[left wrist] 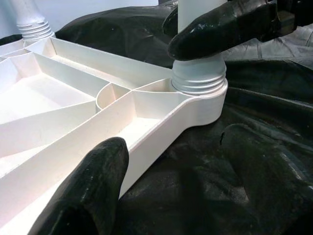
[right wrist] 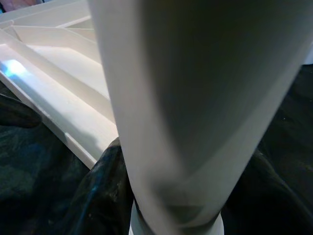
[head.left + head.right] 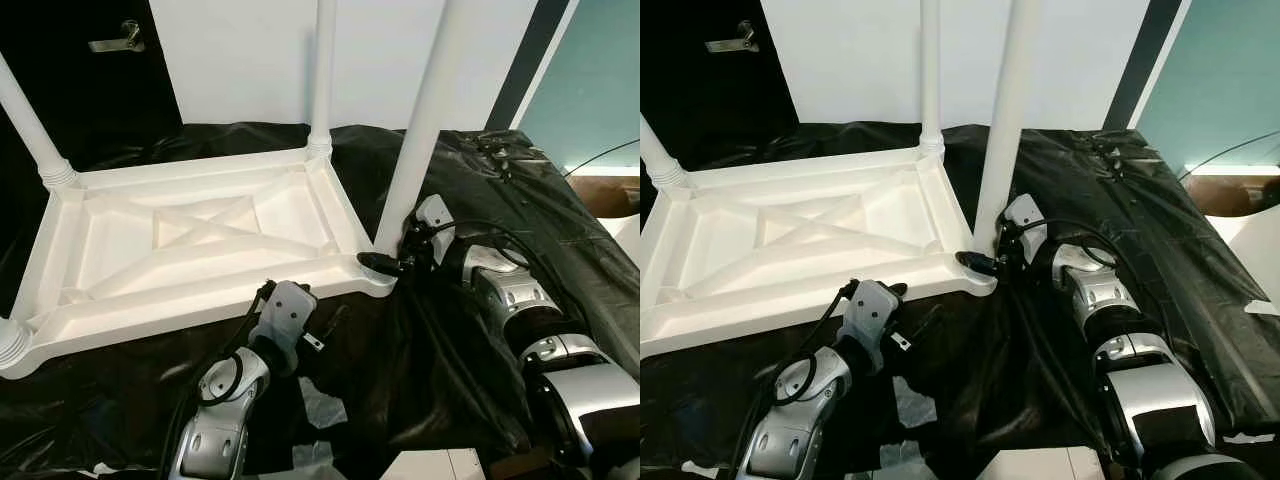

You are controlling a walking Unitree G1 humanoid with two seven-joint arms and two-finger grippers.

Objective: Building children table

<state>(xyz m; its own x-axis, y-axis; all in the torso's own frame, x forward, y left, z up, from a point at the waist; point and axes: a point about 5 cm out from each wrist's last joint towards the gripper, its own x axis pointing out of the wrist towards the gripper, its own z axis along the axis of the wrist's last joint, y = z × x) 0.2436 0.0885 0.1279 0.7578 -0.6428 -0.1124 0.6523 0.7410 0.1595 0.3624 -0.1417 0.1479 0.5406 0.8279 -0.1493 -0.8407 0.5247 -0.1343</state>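
Four legs stand in the upturned tabletop [image 3: 190, 245]; the build looks near complete.
Left gripper [image 1: 161, 171], fingers spread, empty, at the near rim. Right gripper [image 3: 385, 262] clenches the near right leg [image 3: 425, 120] at its socket, likely seating it; far legs appear fitted.

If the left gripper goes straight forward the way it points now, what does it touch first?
Most likely the near side rail of the upturned white table top. The left gripper is open, one finger beside that rail. It points along the rail toward the corner leg held by the right gripper, but depth is unclear.
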